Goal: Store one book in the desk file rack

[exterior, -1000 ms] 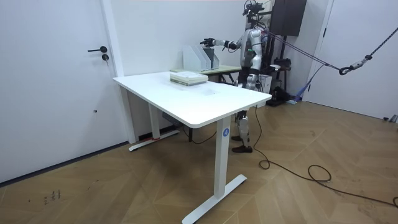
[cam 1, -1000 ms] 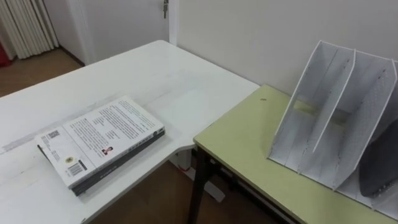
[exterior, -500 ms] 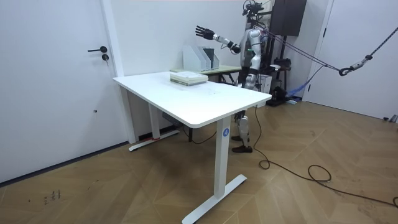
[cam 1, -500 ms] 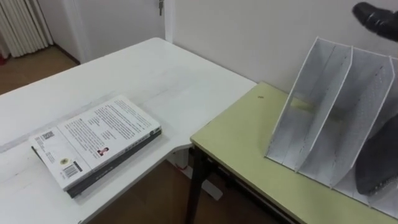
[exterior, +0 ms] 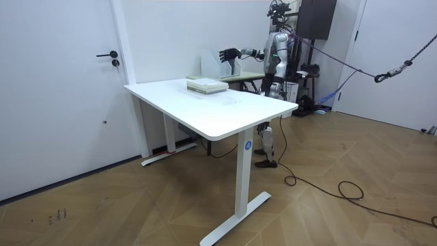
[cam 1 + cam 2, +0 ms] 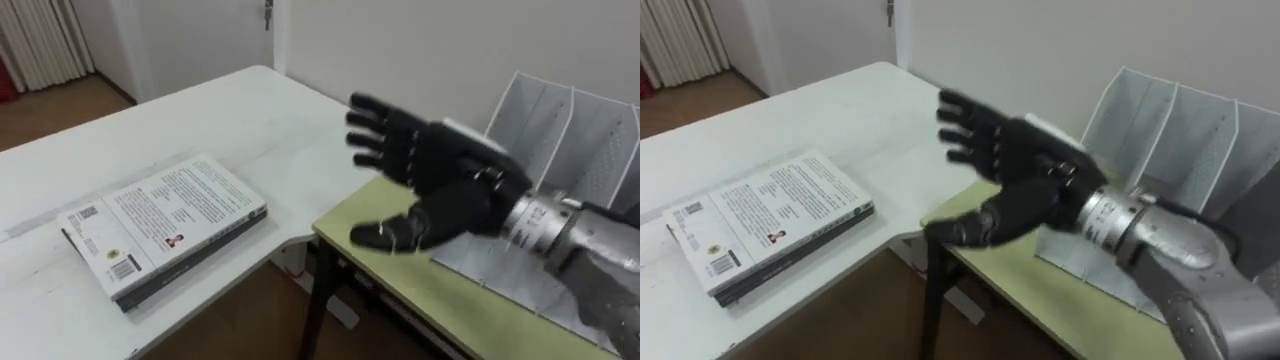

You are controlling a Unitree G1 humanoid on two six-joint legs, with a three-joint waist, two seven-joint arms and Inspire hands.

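Right hand (image 6: 440, 172) spread wide — empty, above green desk (image 6: 395, 268), book (image 6: 165, 225) lying apart

Bright, even indoor light, with soft shadows.

The right hand (image 6: 450, 178) has swung down from above the file rack (image 6: 585, 125) and now hangs with fingers spread, the rack behind its wrist.

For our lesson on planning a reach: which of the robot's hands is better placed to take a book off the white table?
Probably the right. The right hand hangs over the green table, fingers straight and spread, pointing towards the books on the white table; the file rack stands behind it.
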